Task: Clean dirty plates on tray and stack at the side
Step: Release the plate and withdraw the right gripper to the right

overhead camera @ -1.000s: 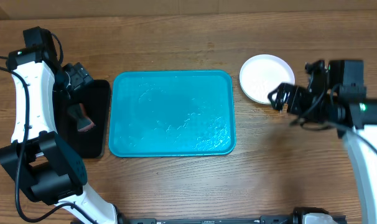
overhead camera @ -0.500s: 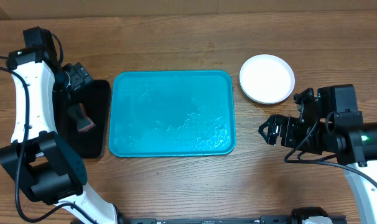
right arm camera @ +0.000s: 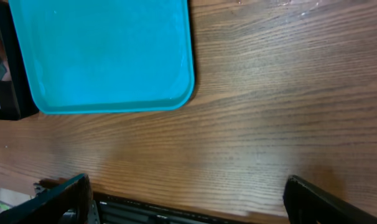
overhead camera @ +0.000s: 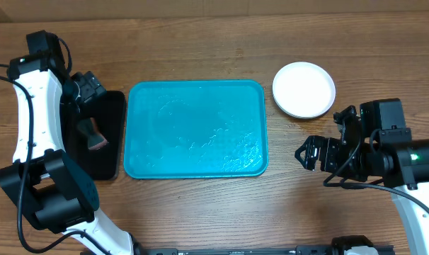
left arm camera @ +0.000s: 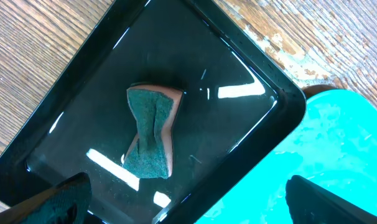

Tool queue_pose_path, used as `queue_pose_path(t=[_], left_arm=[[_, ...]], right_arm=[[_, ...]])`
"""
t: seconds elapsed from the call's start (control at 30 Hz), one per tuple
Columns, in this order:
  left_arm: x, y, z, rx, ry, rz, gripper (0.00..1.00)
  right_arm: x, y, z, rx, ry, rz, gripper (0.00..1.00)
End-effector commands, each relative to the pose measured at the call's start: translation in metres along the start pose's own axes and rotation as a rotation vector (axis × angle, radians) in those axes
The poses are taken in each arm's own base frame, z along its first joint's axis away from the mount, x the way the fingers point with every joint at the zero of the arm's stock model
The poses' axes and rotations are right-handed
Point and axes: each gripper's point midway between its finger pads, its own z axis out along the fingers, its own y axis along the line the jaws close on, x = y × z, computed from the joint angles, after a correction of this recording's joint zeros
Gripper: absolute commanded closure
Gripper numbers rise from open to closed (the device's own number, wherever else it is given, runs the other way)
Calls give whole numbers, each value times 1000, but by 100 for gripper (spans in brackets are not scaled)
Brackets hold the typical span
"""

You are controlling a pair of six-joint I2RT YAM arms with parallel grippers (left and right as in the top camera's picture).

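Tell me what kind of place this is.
Probably a robot test bench staged for dishwashing practice, not a real kitchen. Robot arms work at a wooden table, a sponge lies in a black tray, and a turquoise tray sits near a white plate.

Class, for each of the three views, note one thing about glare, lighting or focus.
Overhead: even light, sharp, with a faint sheen on the turquoise tray. Left wrist: white glare streaks on the black tray around the sponge. Right wrist: wood grain crisp, the right gripper dark in silhouette.
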Motion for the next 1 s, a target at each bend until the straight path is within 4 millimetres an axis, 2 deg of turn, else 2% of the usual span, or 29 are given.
queue_pose_path(t=[0.0,0.13,0.23,0.4,0.63,0.8,0.97], left_arm=[[-4,-4,-6,16,-18,-10,0],[-4,-4,-6,16,-18,-10,0],[-4,-4,-6,16,-18,-10,0],[-4,-4,-6,16,-18,-10,0],[-4,-4,-6,16,-18,-10,0],[-4,-4,-6,16,-18,-10,0],[-4,-4,-6,16,-18,-10,0]], right_arm=[[1,-5,10,8,-7,-5,0],[-2,-8,20,-26,-119,-49,0],[-7,-5,19,-84,-294,-117,0],[-6,-2,1,-150,-591,-230,0],[-9,-24,-23,-83,-952,-259,0],[-12,-36,-25,-72,-1096,-257,0],[-26,-41,-21,-76,-1182,-260,0]])
